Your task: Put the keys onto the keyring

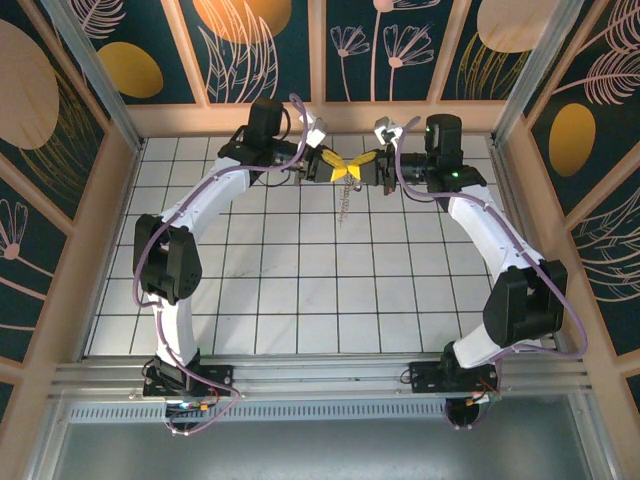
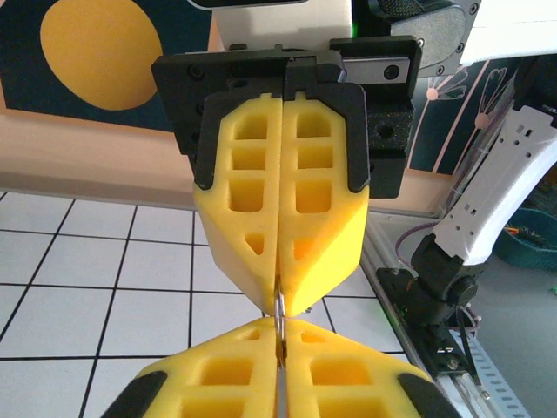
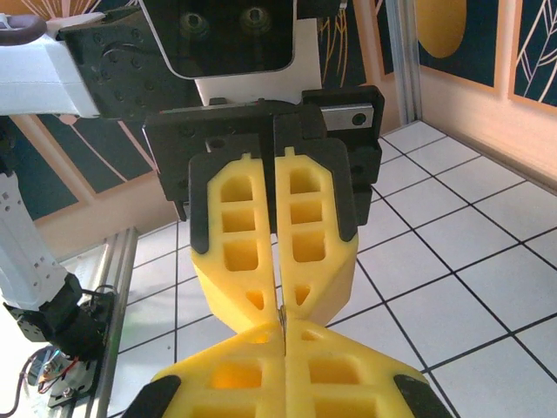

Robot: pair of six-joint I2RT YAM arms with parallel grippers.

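1. White tiled tabletop (image 1: 300, 290) with dark grid lines fills the cell, walled by dark panels (image 1: 60, 100) painted with orange discs and pale leaves.
2. Seen from above, both arms reach to the far middle of the tabletop and meet nose to nose, the left tool (image 1: 341, 168) and the right tool (image 1: 354, 167) touching at their yellow tips.
3. Left wrist view: the left tool's yellow fingers (image 2: 226, 374) rise from the bottom edge, pressed together, and a thin silvery wire, the keyring (image 2: 279, 315), stands edge-on in the seam between them.
4. The same wire runs up into the seam of the right tool, which faces the camera with its fingers (image 2: 326, 218) closed flat against each other, so both tools pinch the keyring from opposite ends.
5. Right wrist view: the two closed tools again sit tip to tip, with a sliver of metal just visible where they meet.
6. A thin greyish streak (image 1: 343, 203) shows from above just nearer than the tool tips; it may be the keys, but it is too small to tell whether it hangs or lies on the tiles.
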